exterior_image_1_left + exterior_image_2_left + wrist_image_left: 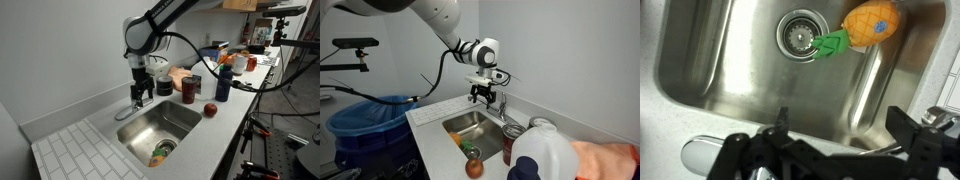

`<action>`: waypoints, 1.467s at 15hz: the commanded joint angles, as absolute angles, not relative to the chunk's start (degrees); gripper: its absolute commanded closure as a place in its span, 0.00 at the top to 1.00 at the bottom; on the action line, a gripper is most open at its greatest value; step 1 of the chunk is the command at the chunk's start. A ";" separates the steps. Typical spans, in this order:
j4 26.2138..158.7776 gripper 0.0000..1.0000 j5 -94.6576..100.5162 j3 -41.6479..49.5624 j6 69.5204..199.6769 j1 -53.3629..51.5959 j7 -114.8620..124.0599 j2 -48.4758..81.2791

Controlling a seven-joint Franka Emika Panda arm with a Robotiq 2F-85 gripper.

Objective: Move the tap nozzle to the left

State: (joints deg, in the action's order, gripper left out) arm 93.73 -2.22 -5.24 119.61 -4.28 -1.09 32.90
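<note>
Sitting at the back rim of the steel sink basin, the tap nozzle shows as a thin chrome spout low over the counter edge, angled toward the ribbed drainboard. In the wrist view a rounded chrome length at the lower right looks like the same spout. The gripper hangs directly above it, pointing down; the wrist view shows the gripper with jaws spread wide, nothing clamped between them. Contact with the spout cannot be told. Basin below: round drain, with a pineapple toy just beside it, green leaves toward the drain. On the counter next to the sink, a red apple; farther back, a red can and a blue bottle stand near each other. In an exterior view a white jug fills the near corner, with the gripper beyond over the sink's far side.
</note>
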 commanded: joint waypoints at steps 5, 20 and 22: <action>80.36 1.00 -4.04 -5.52 115.79 -6.34 2.87 40.72; 61.70 1.00 -0.88 -1.98 116.40 -10.52 14.46 52.12; 59.13 1.00 -0.16 -1.04 116.25 -11.33 16.06 53.55</action>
State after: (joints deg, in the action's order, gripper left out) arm 67.25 -1.73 -3.31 116.89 -9.71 12.73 48.96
